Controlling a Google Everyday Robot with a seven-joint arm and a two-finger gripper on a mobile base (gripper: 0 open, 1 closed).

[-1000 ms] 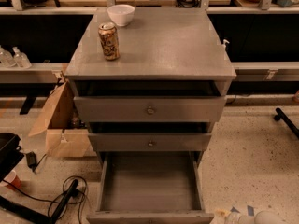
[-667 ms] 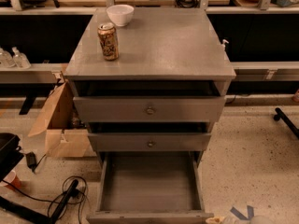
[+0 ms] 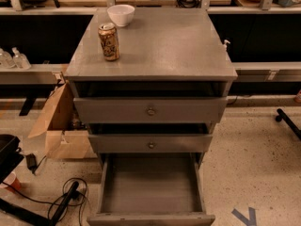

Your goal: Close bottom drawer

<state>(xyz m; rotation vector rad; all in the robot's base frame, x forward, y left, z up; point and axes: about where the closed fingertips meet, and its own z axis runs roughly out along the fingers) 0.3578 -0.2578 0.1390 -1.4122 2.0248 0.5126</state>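
gripper out of view, so fingers' state cannot be told; bottom drawer (image 3: 150, 187) stands pulled out.

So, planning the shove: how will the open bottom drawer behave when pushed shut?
The bottom drawer looks empty, so probably light; rigid wood, likely sliding straight if pushed near centre. Can on top might wobble. Pincer is not in view.

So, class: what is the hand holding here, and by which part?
Cannot be told: the hand is out of view. Nothing touches the open bottom drawer.
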